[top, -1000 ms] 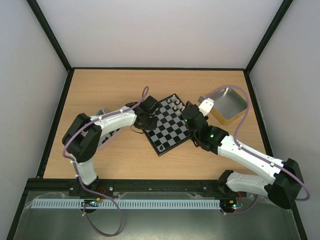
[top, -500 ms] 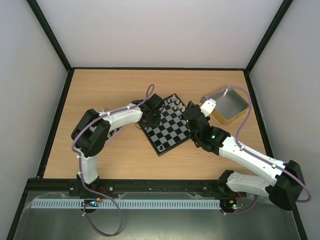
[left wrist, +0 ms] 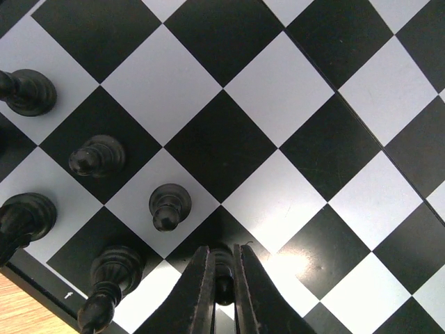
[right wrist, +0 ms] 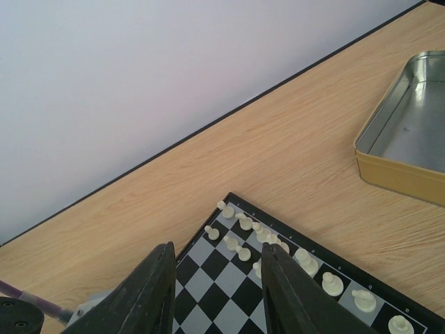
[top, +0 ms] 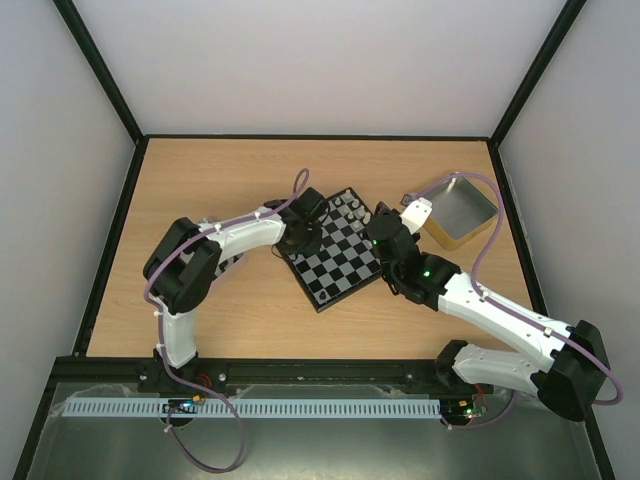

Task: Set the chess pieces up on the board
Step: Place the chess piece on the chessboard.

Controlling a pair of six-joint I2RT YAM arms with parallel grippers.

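The board [top: 340,270] lies tilted at the table's middle. My left gripper [top: 300,232] is low over its left corner. In the left wrist view it [left wrist: 224,261] is shut on a black pawn [left wrist: 224,280] that stands on a black square of the board [left wrist: 278,97]. Other black pieces [left wrist: 169,207] stand just left of it in two rows. My right gripper [top: 377,228] hovers over the board's right edge. In the right wrist view it [right wrist: 217,252] is open and empty above the board [right wrist: 229,296]. White pieces [right wrist: 245,252] line that far side, also visible from above [top: 350,208].
A gold-sided metal tin [top: 458,210] sits right of the board, close to my right wrist; it also shows in the right wrist view [right wrist: 410,132]. Something dark lies partly hidden under my left arm [top: 228,268]. Black frame rails edge the table.
A second ago my left gripper was nearer along the board's left edge; it has moved right, farther in over the board, and has held still for the last half second. The right arm shifted only slightly.
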